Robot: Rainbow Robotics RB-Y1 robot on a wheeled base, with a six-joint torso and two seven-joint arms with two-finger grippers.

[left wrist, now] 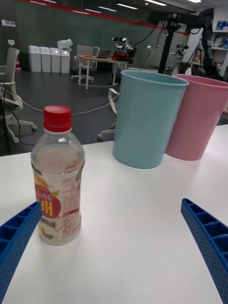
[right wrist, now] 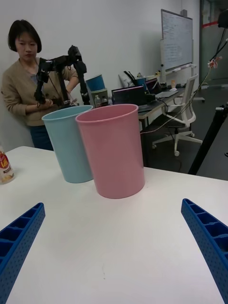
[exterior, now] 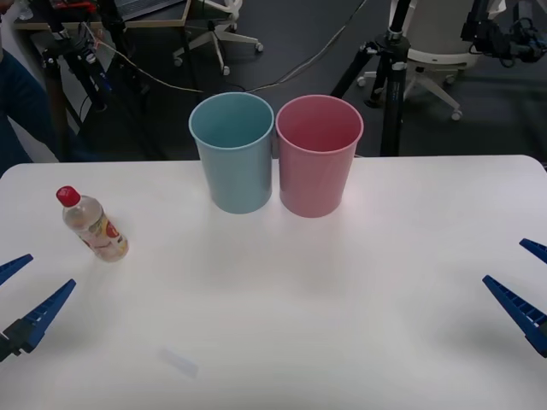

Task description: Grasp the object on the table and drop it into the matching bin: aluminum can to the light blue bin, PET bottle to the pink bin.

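bottle (exterior: 93,225) upright on table (exterior: 342,299), left of two touching bins (exterior: 275,154)

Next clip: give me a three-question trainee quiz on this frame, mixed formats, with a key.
1. True or false: the PET bottle stands upright on the table.
2. Which bin is nearer the bottle? A) pink bin B) light blue bin
3. Fill in: the left gripper and right gripper both have their fingers ____.

Key: 1 true; 2 B; 3 open.
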